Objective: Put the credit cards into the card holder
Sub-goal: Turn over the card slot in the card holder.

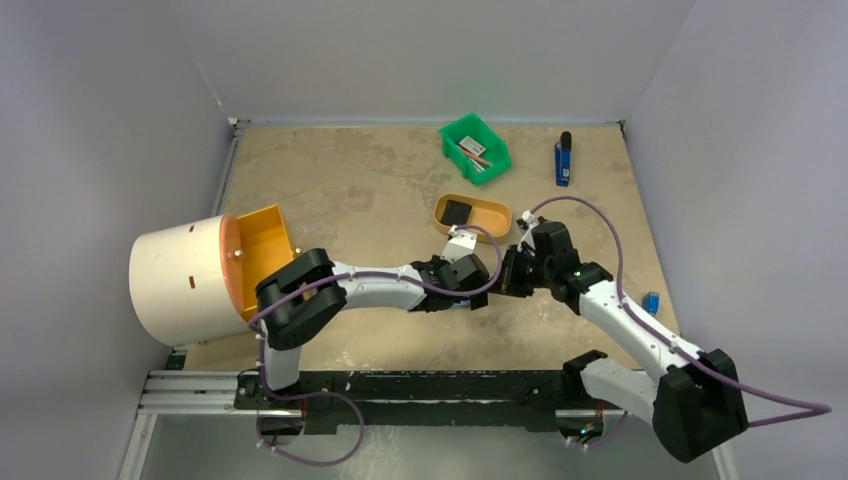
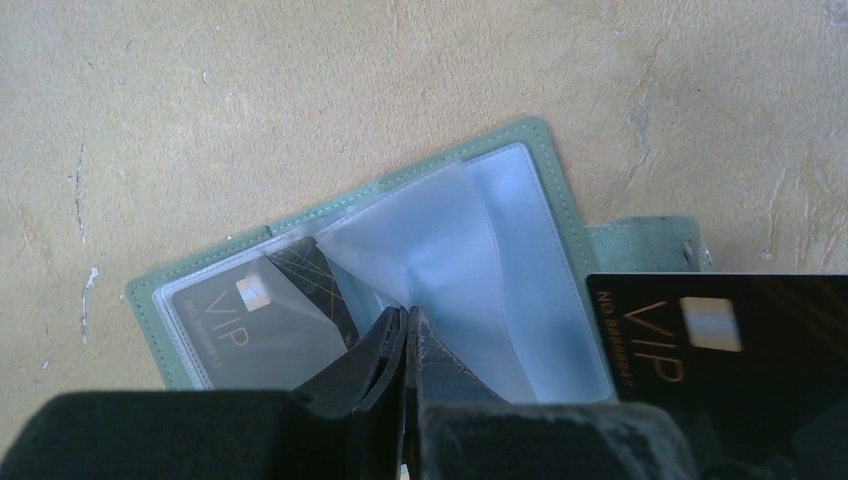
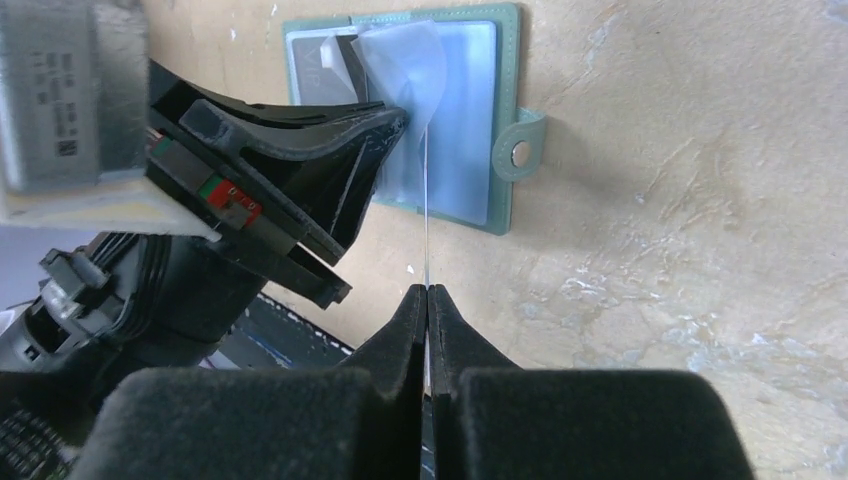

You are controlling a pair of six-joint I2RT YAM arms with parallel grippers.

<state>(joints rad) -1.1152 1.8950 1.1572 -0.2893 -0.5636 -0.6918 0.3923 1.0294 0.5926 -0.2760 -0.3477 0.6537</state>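
- Lying open and flat on the sandy table [image 1: 350,190] is the grey-green card holder [image 2: 530,230], its pale blue-grey pockets facing up.
- One black credit card [image 2: 250,320] with gold "VIP" lettering sits inside a clear pocket on the card holder's half farthest from its snap strap [image 2: 650,245].
- At the card holder's middle fold, the left gripper [image 2: 405,330] has its fingers pressed together on a clear pocket leaf [image 2: 420,230], which it holds raised off the pockets beneath.
- Beside the card holder's strap side, the right gripper [image 3: 428,300] is clamped on a second black credit card [image 2: 720,340].
- From the right wrist this second card shows only as a thin edge-on line pointing at the card holder's open pockets; whether it touches them cannot be told.
- Beyond the card holder, near it on the table, sits a tan oval tray [image 1: 500,222] with a small black flat piece inside.
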